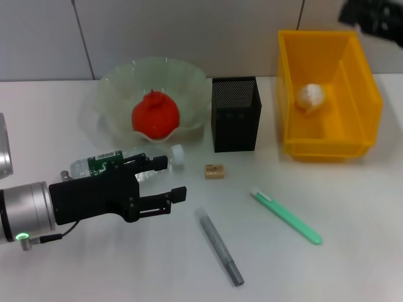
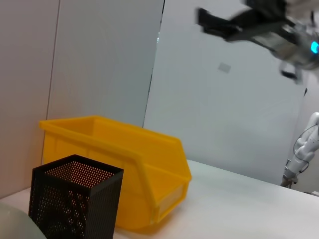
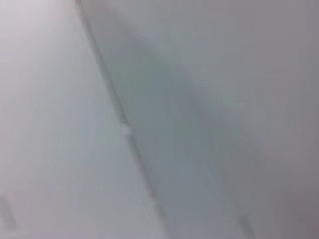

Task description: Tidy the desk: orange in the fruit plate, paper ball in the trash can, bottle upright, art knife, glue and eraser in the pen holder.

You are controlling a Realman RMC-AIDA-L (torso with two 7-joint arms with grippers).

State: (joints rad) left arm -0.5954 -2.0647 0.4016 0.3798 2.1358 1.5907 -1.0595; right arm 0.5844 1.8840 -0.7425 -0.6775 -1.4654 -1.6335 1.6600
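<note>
Jaws of the left gripper stand apart, empty, beside the lying bottle, probably to grasp it and set it upright. For the right gripper, raised behind the trash can, I cannot tell. Orange already lies in the fruit plate, paper ball in the can; the eraser waits on the surface.

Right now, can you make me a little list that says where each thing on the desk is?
orange: in the fruit plate
paper ball: in the trash can
bottle: lying down, by the left gripper
eraser: on the desk, in front of the pen holder
green art knife: flat on the desk
grey glue stick: flat on the desk
right gripper: raised behind the trash can
</note>
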